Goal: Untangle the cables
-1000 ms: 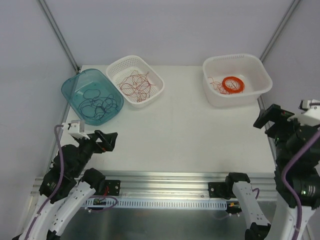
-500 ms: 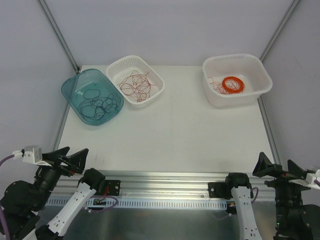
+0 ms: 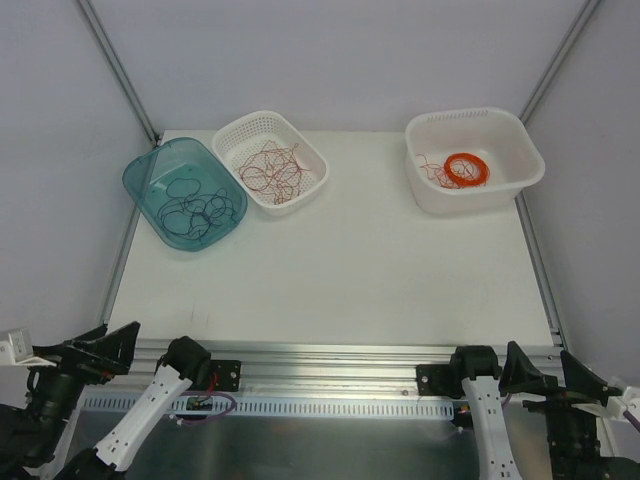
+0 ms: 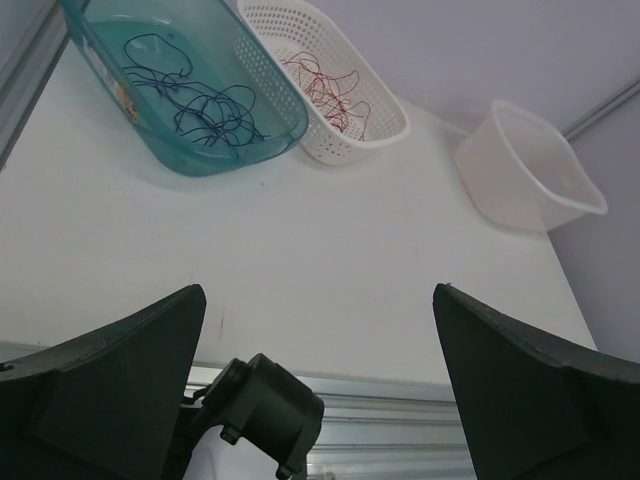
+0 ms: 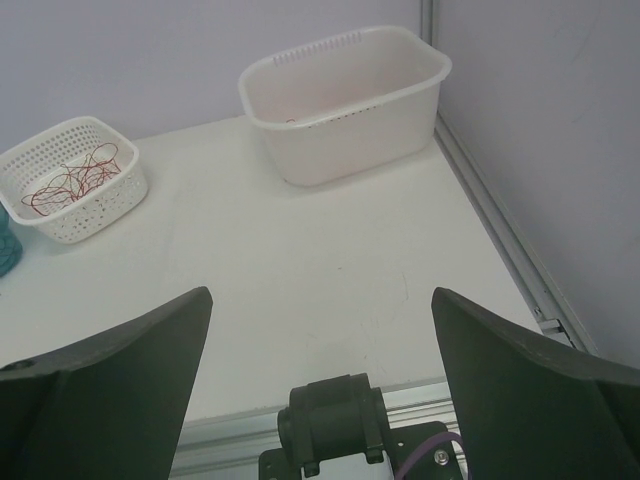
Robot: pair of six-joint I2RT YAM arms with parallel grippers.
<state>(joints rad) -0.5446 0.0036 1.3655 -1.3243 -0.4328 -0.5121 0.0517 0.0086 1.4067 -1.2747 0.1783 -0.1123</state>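
Dark navy cables [image 3: 195, 208] lie in a teal tub [image 3: 142, 180] at the back left, also in the left wrist view [image 4: 205, 105]. Red cables [image 3: 272, 170] lie in a white perforated basket [image 3: 312, 160], also in the left wrist view [image 4: 330, 95] and the right wrist view [image 5: 75, 178]. Thin orange-red cables [image 3: 430, 170] lie beside a thick orange coil ring [image 3: 467, 168] in a white bin [image 3: 520, 175]. My left gripper [image 3: 100, 348] is open and empty, pulled back off the near left edge. My right gripper [image 3: 545, 370] is open and empty, at the near right edge.
The white table [image 3: 340, 260] is bounded by a metal rail [image 3: 330, 358] at the front and walls on three sides. The arm bases [image 3: 195, 365] sit on the rail. The white bin also shows in the right wrist view [image 5: 345, 100].
Both arms have drawn back from over the table's near corners toward its front edge. The cables and containers have not moved.
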